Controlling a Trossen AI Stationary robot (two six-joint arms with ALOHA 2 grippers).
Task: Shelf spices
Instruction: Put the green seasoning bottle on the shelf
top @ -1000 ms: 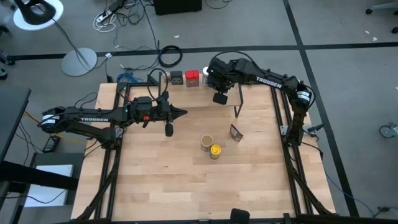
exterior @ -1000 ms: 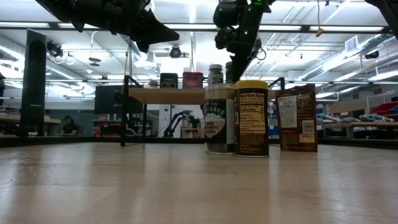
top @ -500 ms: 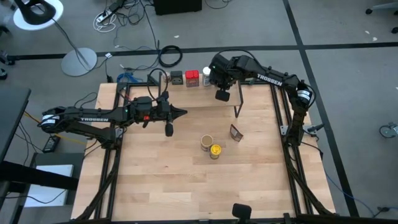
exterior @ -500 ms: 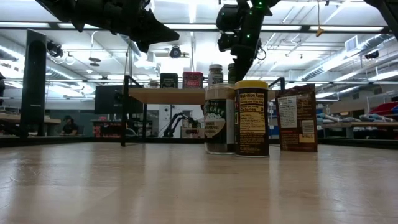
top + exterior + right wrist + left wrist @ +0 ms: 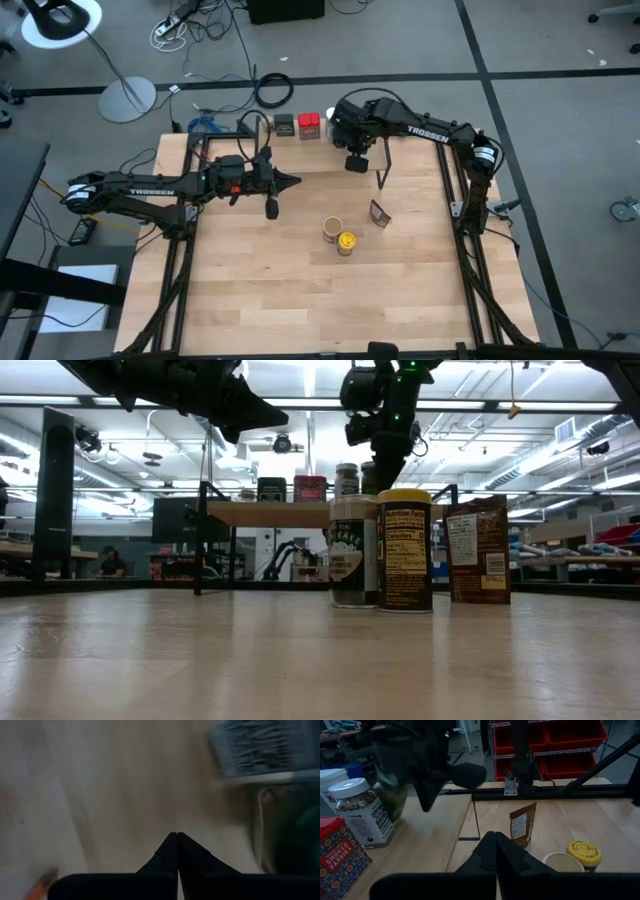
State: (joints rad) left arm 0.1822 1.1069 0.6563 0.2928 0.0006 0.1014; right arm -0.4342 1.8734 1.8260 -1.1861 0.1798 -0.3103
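Observation:
The shelf (image 5: pixel 290 513) stands at the table's far edge, and its board (image 5: pixel 320 155) bears a dark tin (image 5: pixel 271 489), a red tin (image 5: pixel 310 488), a white-lidded jar (image 5: pixel 357 810) and a green jar (image 5: pixel 390 795). My right gripper (image 5: pixel 426 800) hangs shut just above the board (image 5: pixel 115 785), beside the green jar (image 5: pixel 295 830), holding nothing. My left gripper (image 5: pixel 296 181) is shut too. It hovers level above the table, left of centre, with nothing in it. A tan-capped jar (image 5: pixel 350 550), a yellow-lidded jar (image 5: pixel 404 550) and a brown pouch (image 5: pixel 478 550) stand on the table.
The shelf's thin black leg (image 5: pixel 383 165) stands just right of my right gripper. The three things on the table (image 5: pixel 346 241) cluster at mid-table, right of my left gripper. Black frame rails (image 5: pixel 455 200) run along both table sides.
My right gripper has shifted slightly toward the table's left above the shelf and has stayed shut. The jars and tins have not moved.

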